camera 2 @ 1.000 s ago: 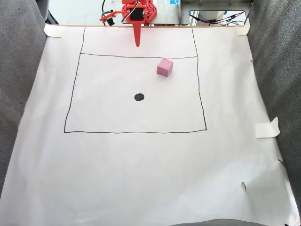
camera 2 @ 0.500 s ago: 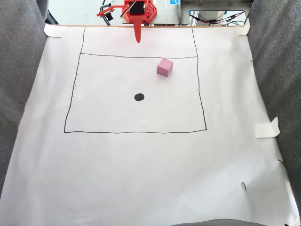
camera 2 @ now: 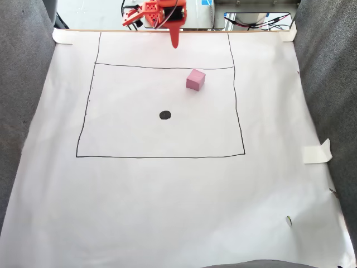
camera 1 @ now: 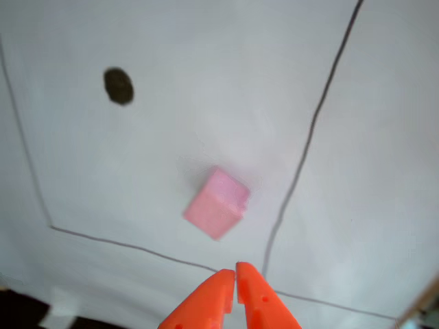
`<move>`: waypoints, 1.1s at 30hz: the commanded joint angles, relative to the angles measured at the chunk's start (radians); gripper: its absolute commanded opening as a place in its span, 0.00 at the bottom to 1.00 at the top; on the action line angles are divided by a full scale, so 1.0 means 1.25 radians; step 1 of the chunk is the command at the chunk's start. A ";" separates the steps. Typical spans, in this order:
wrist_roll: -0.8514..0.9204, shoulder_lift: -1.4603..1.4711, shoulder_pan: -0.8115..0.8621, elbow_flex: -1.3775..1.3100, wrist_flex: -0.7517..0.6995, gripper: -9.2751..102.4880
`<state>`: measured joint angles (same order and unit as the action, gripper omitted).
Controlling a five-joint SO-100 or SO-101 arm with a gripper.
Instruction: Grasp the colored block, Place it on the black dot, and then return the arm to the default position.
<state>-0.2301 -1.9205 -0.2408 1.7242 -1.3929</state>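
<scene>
Colored block [camera 2: 195,80]: a pink cube resting on the white paper [camera 2: 167,195], inside the drawn rectangle [camera 2: 160,157], just below that rectangle's top line and nearer its right side in the fixed view; nothing touches it.
Black dot [camera 2: 165,115]: bare, below and left of the colored block in the fixed view, well apart from it.
Colored block in the other view [camera 1: 217,203]: tilted corner-on, just above the orange tips, with the black dot [camera 1: 119,86] up and to the left.
Jaws [camera 1: 235,277]: closed, the two pointed orange fingers pressed together, empty.
Arm [camera 2: 174,38]: at the top edge of the paper, above and left of the colored block, apart from it.
</scene>
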 commanded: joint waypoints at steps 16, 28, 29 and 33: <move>0.174 0.421 -0.130 -0.513 -0.317 0.08; 0.373 0.550 -0.147 -0.552 -0.347 0.08; 0.396 0.557 -0.147 -0.563 -0.360 0.08; 0.495 0.563 -0.144 -0.594 -0.395 0.08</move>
<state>0.3237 -1.2026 -0.4218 1.0400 -1.8423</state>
